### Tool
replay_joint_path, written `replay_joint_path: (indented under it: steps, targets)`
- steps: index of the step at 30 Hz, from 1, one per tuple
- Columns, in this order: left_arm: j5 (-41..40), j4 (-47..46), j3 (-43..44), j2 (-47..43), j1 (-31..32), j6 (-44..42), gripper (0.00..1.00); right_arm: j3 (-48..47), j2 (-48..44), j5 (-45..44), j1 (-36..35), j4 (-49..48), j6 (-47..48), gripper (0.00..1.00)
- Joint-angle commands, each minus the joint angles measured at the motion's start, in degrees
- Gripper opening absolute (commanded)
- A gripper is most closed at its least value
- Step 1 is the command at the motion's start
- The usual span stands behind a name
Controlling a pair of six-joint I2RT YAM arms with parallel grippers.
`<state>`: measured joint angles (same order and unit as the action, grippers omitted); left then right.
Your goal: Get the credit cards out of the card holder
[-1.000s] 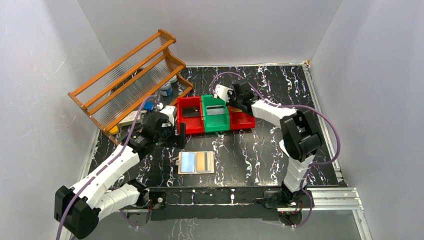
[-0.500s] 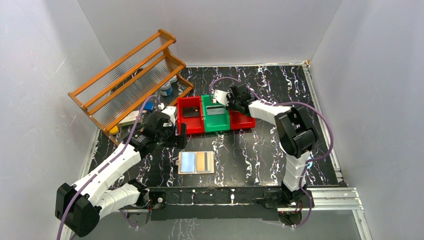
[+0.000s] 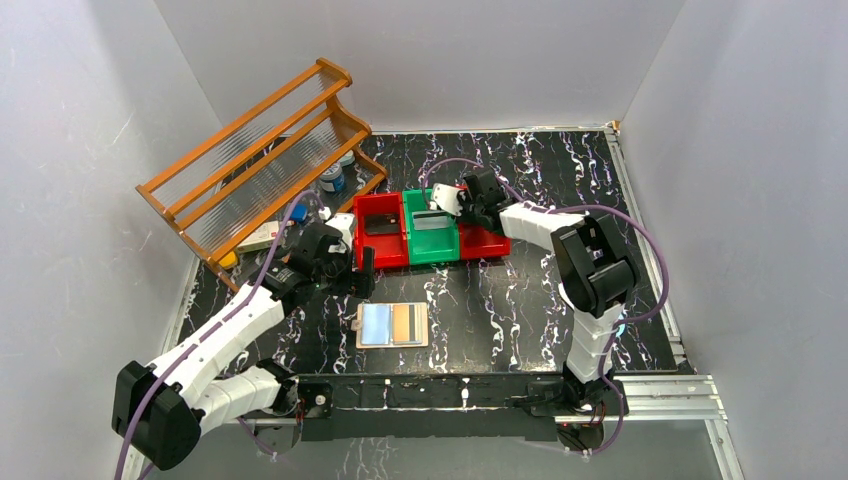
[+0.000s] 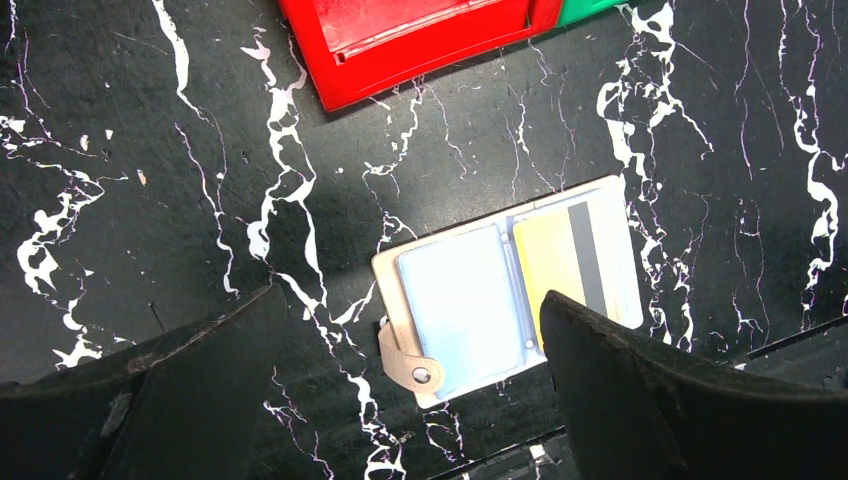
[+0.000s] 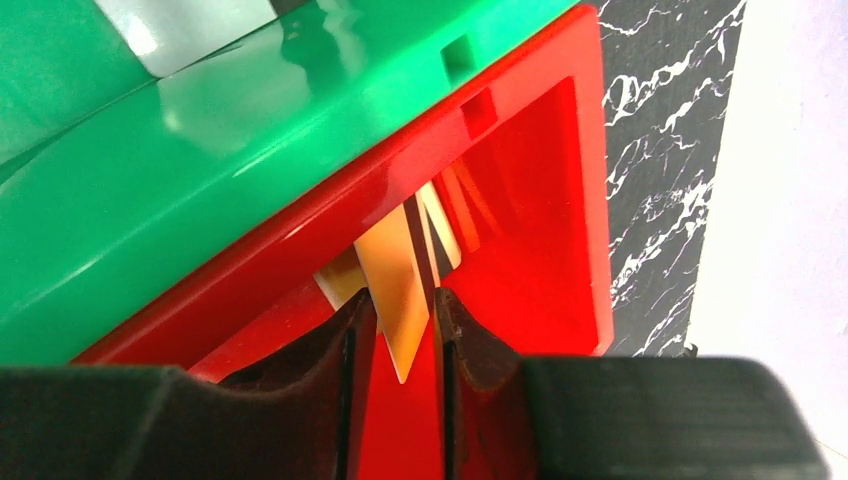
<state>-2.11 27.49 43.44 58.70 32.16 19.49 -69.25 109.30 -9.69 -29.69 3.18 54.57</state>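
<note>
Right hand (image 5: 400,325): we saw fingers (image 5: 350,340) slightly apart, orange card (image 5: 398,290) standing between them in the red bin (image 5: 560,200) | left hand (image 3: 362,272) gaping, nearer the card holder (image 3: 392,325), which lay open just nearward, long axis along the near edge of the counter (image 3: 520,300).

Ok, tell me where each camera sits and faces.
Top external: above and behind the bases, looking down on the table; left arm and right arm show.
Left wrist: looks straight down at the open card holder; the left gripper frames it.
Right wrist: looks along the right gripper into a red bin, an orange card between its fingers.
Shared: top external and left wrist both show the card holder.
</note>
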Motion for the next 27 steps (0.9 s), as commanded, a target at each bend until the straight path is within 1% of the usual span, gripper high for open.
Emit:
replay_joint_path:
  steps: [1,8,13,18,23,25,27]
  targets:
    - [0.3,0.4,0.5,-0.2,0.4,-0.6,0.98,1.5,-3.8,0.2,0.0,0.4,-1.3,0.37]
    - [1.8,0.1,0.5,-1.1,0.4,-1.2,0.98,2.2,-5.3,-1.6,0.2,-0.7,-4.1,0.39]
    - [1.5,-0.3,0.0,-2.6,0.5,-1.1,0.98,1.9,-8.6,0.4,0.2,0.4,-8.7,0.43]
    - [1.9,-0.4,0.1,-1.9,0.4,-1.3,0.99,3.0,-13.0,-0.3,0.2,0.0,-11.5,0.43]
    - [2.0,-0.3,0.1,-1.6,0.5,-1.2,0.98,4.8,-21.3,2.0,0.2,-1.9,-21.9,0.45]
    - [1.8,-0.3,0.1,-1.6,0.5,-1.3,0.98,6.0,-25.7,4.7,0.2,-2.3,-30.3,0.47]
    - [1.6,-0.4,0.1,-1.4,0.5,-1.3,0.98,9.3,-30.7,5.8,0.2,-5.5,-36.8,0.50]
